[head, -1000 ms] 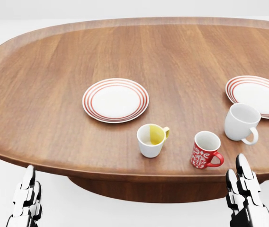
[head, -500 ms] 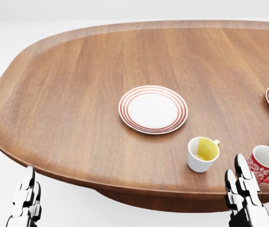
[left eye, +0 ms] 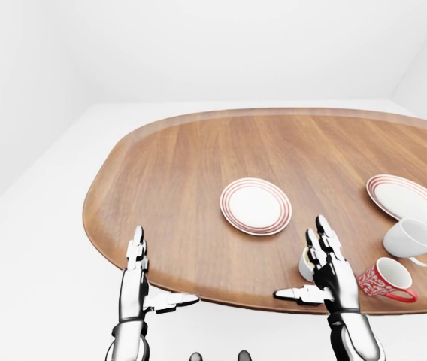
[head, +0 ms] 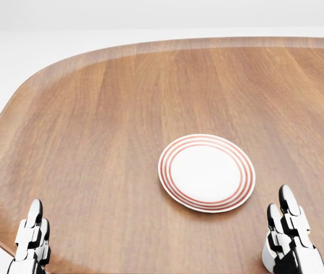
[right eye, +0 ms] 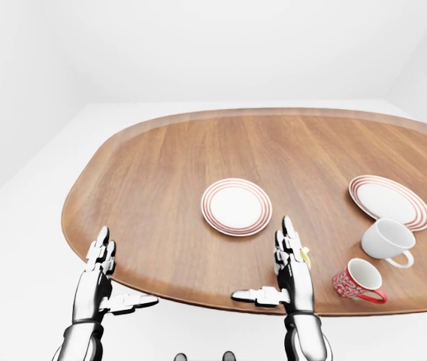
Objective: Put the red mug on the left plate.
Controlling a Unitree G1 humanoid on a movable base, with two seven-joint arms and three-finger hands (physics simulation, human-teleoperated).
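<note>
The red mug with a white pattern stands upright near the bottom right edge of the table in the left-eye view; it also shows in the right-eye view. It is out of the head view. The left plate, white with red rings, lies empty at mid-table. My right hand is open, fingers up, just left of the red mug and apart from it. My left hand is open at the table's bottom left edge. Both hands hold nothing.
The oval wooden table fills the views. A second ringed plate lies at the right, with a white mug below it. A white mug with a yellow inside is mostly hidden behind my right hand.
The whole head view has shifted: the left plate slid right and lower, and the red mug, the all-white mug and the right plate left the picture at the right. My hands keep the same open pose.
</note>
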